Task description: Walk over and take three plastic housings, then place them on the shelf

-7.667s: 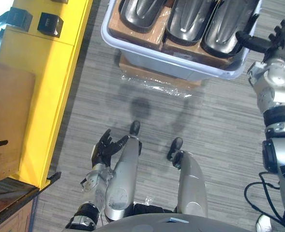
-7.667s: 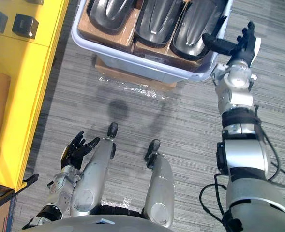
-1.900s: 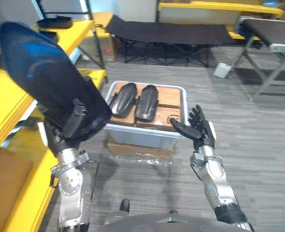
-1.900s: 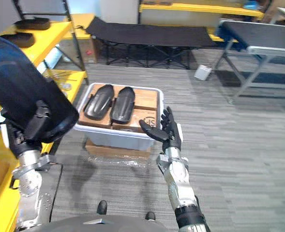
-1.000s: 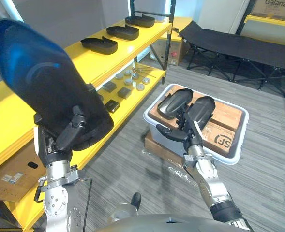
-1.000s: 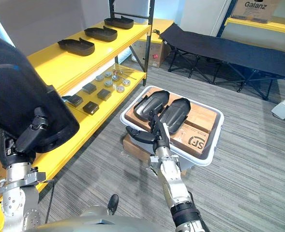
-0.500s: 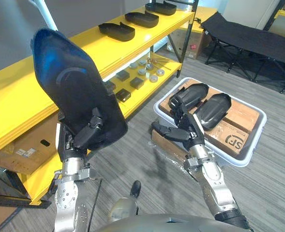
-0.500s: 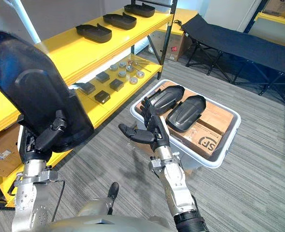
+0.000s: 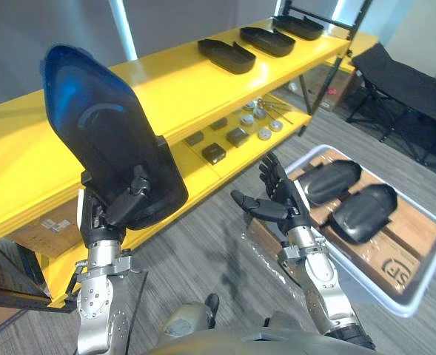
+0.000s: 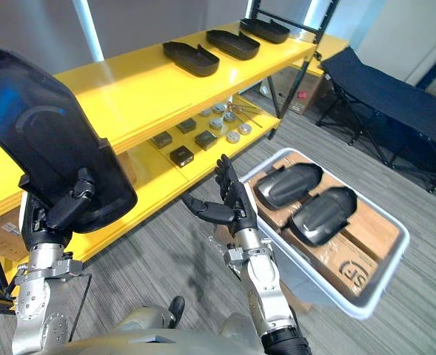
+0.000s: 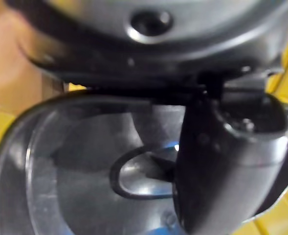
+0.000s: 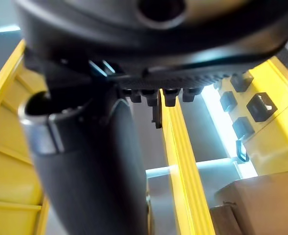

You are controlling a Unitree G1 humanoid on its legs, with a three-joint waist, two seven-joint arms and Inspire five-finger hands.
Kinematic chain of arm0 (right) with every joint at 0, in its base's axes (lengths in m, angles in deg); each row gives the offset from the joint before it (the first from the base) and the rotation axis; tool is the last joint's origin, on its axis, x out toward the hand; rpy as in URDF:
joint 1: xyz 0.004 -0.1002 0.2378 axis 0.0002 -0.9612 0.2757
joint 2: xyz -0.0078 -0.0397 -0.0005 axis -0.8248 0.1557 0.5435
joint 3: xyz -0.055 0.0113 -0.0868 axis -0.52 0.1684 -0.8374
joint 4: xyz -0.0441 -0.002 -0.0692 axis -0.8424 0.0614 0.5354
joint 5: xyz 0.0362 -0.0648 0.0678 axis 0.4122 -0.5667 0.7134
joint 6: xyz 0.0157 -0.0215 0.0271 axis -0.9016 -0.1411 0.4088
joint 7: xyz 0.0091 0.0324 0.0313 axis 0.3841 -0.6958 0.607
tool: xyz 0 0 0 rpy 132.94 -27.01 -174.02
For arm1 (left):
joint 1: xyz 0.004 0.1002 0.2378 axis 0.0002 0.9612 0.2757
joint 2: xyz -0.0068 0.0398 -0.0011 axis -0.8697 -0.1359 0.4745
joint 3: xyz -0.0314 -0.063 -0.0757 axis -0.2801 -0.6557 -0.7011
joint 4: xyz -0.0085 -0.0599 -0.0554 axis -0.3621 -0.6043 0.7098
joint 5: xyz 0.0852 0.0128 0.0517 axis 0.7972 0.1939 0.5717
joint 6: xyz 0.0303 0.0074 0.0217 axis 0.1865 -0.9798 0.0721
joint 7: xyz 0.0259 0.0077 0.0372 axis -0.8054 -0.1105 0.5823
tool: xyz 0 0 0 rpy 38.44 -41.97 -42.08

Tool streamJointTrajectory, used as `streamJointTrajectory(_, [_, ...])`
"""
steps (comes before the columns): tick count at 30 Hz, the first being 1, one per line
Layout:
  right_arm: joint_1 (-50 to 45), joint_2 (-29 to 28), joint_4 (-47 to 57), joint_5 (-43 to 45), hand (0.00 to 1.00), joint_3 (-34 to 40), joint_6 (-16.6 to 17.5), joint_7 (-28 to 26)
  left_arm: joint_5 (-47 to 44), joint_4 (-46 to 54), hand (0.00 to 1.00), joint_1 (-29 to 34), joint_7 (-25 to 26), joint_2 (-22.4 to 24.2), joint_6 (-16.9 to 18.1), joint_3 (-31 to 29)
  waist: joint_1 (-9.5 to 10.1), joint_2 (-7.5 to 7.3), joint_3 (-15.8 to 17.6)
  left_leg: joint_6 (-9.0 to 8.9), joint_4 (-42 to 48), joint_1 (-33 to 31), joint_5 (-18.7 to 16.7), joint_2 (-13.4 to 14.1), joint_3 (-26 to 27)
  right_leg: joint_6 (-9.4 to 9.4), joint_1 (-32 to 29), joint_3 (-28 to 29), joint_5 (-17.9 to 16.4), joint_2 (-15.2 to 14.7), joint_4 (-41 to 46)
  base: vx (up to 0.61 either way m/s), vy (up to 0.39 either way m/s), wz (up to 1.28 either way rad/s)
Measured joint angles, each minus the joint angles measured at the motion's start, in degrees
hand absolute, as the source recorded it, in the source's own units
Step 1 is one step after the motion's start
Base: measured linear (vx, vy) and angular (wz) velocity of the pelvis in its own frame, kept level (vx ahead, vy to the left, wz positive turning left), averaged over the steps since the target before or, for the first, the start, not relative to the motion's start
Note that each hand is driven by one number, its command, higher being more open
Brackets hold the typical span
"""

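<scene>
My left hand (image 9: 118,208) is shut on a large black plastic housing (image 9: 105,137), held upright at the left in front of the yellow shelf (image 9: 166,96). The left wrist view shows the housing's hollow inside (image 11: 75,171) past my thumb (image 11: 222,161). My right hand (image 9: 279,205) hangs open in mid-air at the centre, holding nothing, between the shelf and the bin. Three black housings (image 9: 230,55) lie in a row on the shelf's top board. Two more housings (image 9: 334,181) lie on cardboard in a pale bin (image 9: 366,292) on the floor at the right.
The shelf's lower board carries several small dark blocks and metal discs (image 9: 236,137). A cardboard box (image 9: 47,222) sits under it at the left. A black folding cot (image 9: 417,81) stands at the far right. Grey floor lies between the shelf and the bin.
The whole view has swung towards the shelf, so the bin sits further right. The left hand still holds the housing upright. The right hand stays open.
</scene>
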Motion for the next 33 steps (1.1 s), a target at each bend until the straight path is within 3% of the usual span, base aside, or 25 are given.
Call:
streamJointTrajectory(3, [-1.4, 0.3, 6.5, 6.8, 1.00, 2.9, 0.1, -3.1, -2.4, 0.1, 0.00, -0.5, 0.0, 0.1, 0.1, 1.3, -0.36, 1.56, 0.5, 0.37, 1.4, 3.3, -3.3, -0.3, -3.5, 1.88, -2.4, 2.4, 1.5, 5.7, -16.3, 0.26, -0.022, 0.62])
streamJointTrajectory(5, [-3.1, 0.4, 12.5, 13.0, 1.00, 4.5, 0.9, -6.5, -3.2, 0.4, 0.00, -0.5, -0.1, 0.6, 0.6, 2.3, -0.99, 0.88, 0.0, 0.79, 3.3, 4.1, -6.1, -2.3, -6.5, 4.04, -3.5, 5.2, 3.9, 6.6, -25.6, 0.35, -0.108, 0.92])
streamJointTrajectory(7, [-3.3, 0.4, 15.5, 15.8, 1.00, 4.7, 1.4, -8.9, -3.3, 0.9, 0.00, -0.3, -0.1, 1.4, 0.7, 2.3, -1.59, -0.57, -1.0, 1.09, 6.2, 4.6, -9.3, -4.5, -9.2, 3.05, -2.8, 6.8, 4.9, 6.4, -28.7, 0.40, -0.154, 0.94])
streamJointTrajectory(8, [-3.5, 0.7, 17.0, 16.5, 1.00, 5.0, 1.9, -10.1, -3.3, 1.0, 0.00, -0.5, -0.1, 1.6, 0.9, 2.6, -1.75, -1.12, -1.6, 1.14, 9.2, 4.5, -12.3, -5.2, -10.8, 2.55, -1.6, 7.5, 8.5, 6.6, -29.3, 0.44, -0.185, 0.98])
streamJointTrajectory(10, [-3.9, 1.4, 17.3, 17.3, 1.00, 5.2, 2.2, -11.1, -3.4, 1.6, 0.00, -0.4, -0.3, 1.7, 0.9, 3.3, -1.73, -0.71, -2.1, 0.63, 10.4, 4.8, -15.9, -2.5, -8.6, 1.71, -0.7, 4.7, 11.5, 6.4, -27.2, 0.40, -0.204, 0.86])
streamJointTrajectory(11, [-4.2, 2.0, 17.1, 17.3, 1.00, 5.6, 2.1, -11.1, -3.5, 1.7, 0.00, -0.3, -0.4, 2.2, 0.9, 3.5, -1.72, 0.30, -2.5, 0.76, 10.6, 5.0, -17.0, -0.7, -8.3, 0.72, -0.3, 2.3, 10.3, 6.5, -26.1, 0.39, -0.199, 0.83])
streamJointTrajectory(12, [-4.3, 2.5, 17.0, 17.4, 1.00, 6.5, 1.9, -11.2, -3.8, 2.1, 0.00, -0.3, -0.5, 2.9, 0.9, 3.5, -1.81, 1.35, -2.9, -0.69, 11.3, 5.0, -16.9, 1.2, -7.4, -0.18, 0.7, -0.3, 8.7, 6.6, -25.4, 0.47, -0.208, 1.05])
streamJointTrajectory(14, [-4.8, 3.6, 17.0, 17.9, 1.00, 8.5, 1.0, -11.4, -3.9, 2.2, 0.00, 0.0, -0.5, 3.9, 0.8, 3.8, -2.16, 2.44, -2.9, -5.17, 16.6, 4.5, -14.0, 2.1, -3.4, -1.46, 4.2, -3.1, 8.0, 6.5, -25.2, 0.38, -0.131, 0.97])
streamJointTrajectory(15, [-5.3, 4.5, 17.0, 18.5, 1.00, 9.0, 1.0, -11.9, -3.9, 2.3, 0.00, 0.2, -0.4, 4.2, 0.8, 3.9, -2.20, 2.76, -2.8, -7.04, 21.2, 3.7, -12.5, 2.1, -1.4, -2.10, 5.7, -3.5, 7.4, 6.5, -23.8, 0.29, -0.094, 0.82])
streamJointTrajectory(16, [-5.8, 5.8, 17.4, 19.1, 1.00, 9.2, 1.0, -12.7, -4.0, 2.7, 0.00, 0.3, -0.2, 4.5, 0.8, 4.0, -2.25, 3.94, -2.5, -9.19, 31.5, 0.6, -9.6, 2.9, 2.6, -2.26, 8.9, -4.0, 5.9, 7.5, -25.2, 0.26, -0.079, 0.64])
streamJointTrajectory(17, [-6.0, 6.0, 17.8, 19.1, 1.00, 9.1, 1.0, -13.1, -4.0, 3.3, 0.00, 0.4, -0.2, 4.5, 0.8, 3.7, -2.19, 3.97, -2.4, -9.77, 36.8, -1.5, -7.2, 3.5, 5.1, -2.35, 12.0, -3.7, 4.7, 7.5, -27.1, 0.32, -0.023, 0.41])
streamJointTrajectory(18, [-5.8, 5.9, 18.1, 19.1, 1.00, 8.8, 1.0, -13.9, -4.1, 3.9, 0.00, 0.4, -0.3, 4.5, 0.9, 3.2, -1.33, 3.86, -2.1, -9.86, 44.8, -6.2, -6.4, 6.3, 9.7, -1.30, 15.5, -3.3, 3.0, 8.0, -30.6, 0.38, 0.004, 0.12])
streamJointTrajectory(19, [-5.7, 5.9, 18.1, 18.8, 1.00, 8.9, 1.0, -14.1, -4.1, 4.0, 0.00, 0.4, -0.3, 4.5, 0.9, 3.3, -1.03, 4.53, -2.3, -9.87, 46.1, -8.1, -7.8, 8.4, 11.0, -1.31, 16.6, -3.6, 3.0, 8.4, -31.6, 0.45, 0.020, 0.09])
streamJointTrajectory(20, [-5.6, 5.0, 18.0, 18.0, 1.00, 8.8, 1.0, -14.0, -4.1, 4.0, 0.00, 0.3, -0.5, 4.3, 0.9, 3.6, -0.73, 4.47, -2.0, -9.33, 43.5, -11.4, -11.1, 13.5, 15.1, -1.30, 18.8, -3.8, 3.1, 7.8, -33.3, 0.35, 0.032, 0.09])
streamJointTrajectory(21, [-5.4, 4.1, 18.0, 17.4, 1.00, 8.9, 1.2, -13.5, -3.9, 4.0, 0.00, 0.2, -0.5, 4.3, 1.0, 4.4, -0.63, 3.93, -1.6, -9.48, 36.7, -12.1, -12.2, 17.3, 18.0, -1.26, 20.4, -3.8, 3.1, 6.5, -34.4, 0.28, 0.054, 0.07])
streamJointTrajectory(22, [-5.1, 3.9, 18.0, 17.2, 1.00, 8.9, 1.3, -13.0, -3.8, 3.9, 0.00, 0.2, -0.4, 4.3, 1.1, 5.0, -0.66, 3.86, -1.6, -9.67, 32.3, -11.9, -12.2, 18.8, 19.1, -1.23, 20.9, -3.8, 3.1, 5.8, -34.6, 0.26, 0.120, 0.00])
streamJointTrajectory(23, [-4.7, 3.9, 18.0, 17.0, 1.00, 9.1, 2.0, -12.0, -3.2, 4.0, 0.00, -0.1, -0.3, 4.3, 1.2, 6.3, -0.80, 4.08, -1.7, -9.95, 24.6, -11.3, -11.2, 20.3, 20.0, -1.21, 21.4, -3.9, 3.1, 5.0, -34.5, 0.20, 0.141, -0.06])
streamJointTrajectory(24, [-4.0, 4.0, 18.0, 15.7, 1.00, 9.9, 3.5, -10.8, -2.1, 4.0, 0.00, -0.7, -0.2, 4.3, 1.6, 8.2, -0.96, 4.69, -2.1, -9.35, 13.8, -9.7, -4.5, 21.5, 20.3, -0.38, 21.5, -3.7, 2.7, 3.9, -33.7, 0.26, 0.247, -0.10])
streamJointTrajectory(25, [-3.7, 4.2, 18.1, 15.2, 1.00, 10.4, 4.2, -10.3, -1.0, 4.2, 0.00, -1.2, 0.0, 4.3, 1.8, 9.2, -0.98, 5.24, -2.3, -8.98, 9.5, -8.8, 2.2, 21.9, 20.4, 0.93, 21.3, -3.1, 2.0, 3.6, -32.8, 0.26, 0.299, -0.13])
streamJointTrajectory(26, [-2.9, 3.8, 18.1, 14.9, 1.00, 11.2, 5.1, -9.0, 0.7, 4.4, 0.00, -2.8, 0.0, 3.0, 1.9, 10.7, -1.60, 4.77, -2.8, -11.92, 7.0, -7.1, 0.7, 20.4, 20.4, 3.24, 20.9, -2.3, 0.5, 1.7, -31.5, 0.29, 0.378, -0.01])
streamJointTrajectory(28, [-1.3, 2.9, 18.5, 13.3, 1.00, 11.3, 5.2, -5.9, 2.4, 4.4, 0.00, -6.3, -0.7, -1.7, 1.6, 12.4, -3.30, 1.80, -2.0, -10.96, 3.7, -5.7, 1.1, 17.3, 21.8, 3.95, 19.6, -1.2, 2.3, -1.3, -30.4, 0.21, 0.312, -0.01])
streamJointTrajectory(32, [-1.8, 2.4, 22.0, 12.7, 1.00, 12.5, 5.0, -5.4, 2.1, 5.3, 0.00, -6.5, -5.1, -5.3, -1.2, 12.3, -3.81, 1.07, -2.2, -10.15, -0.5, -0.9, 1.5, 17.3, 23.5, 6.28, 19.6, 0.7, 6.1, -1.5, -28.6, 0.12, 0.133, -0.17])
streamJointTrajectory(33, [-1.8, 2.2, 23.6, 12.7, 1.00, 13.1, 5.0, -5.5, 0.7, 5.5, 0.00, -6.5, -6.8, -5.9, -2.2, 12.4, -4.43, 1.11, -2.4, -9.90, -2.1, 0.6, 1.8, 17.5, 23.9, 5.46, 19.6, 1.6, 4.8, -1.3, -28.7, 0.06, 0.010, -0.17])
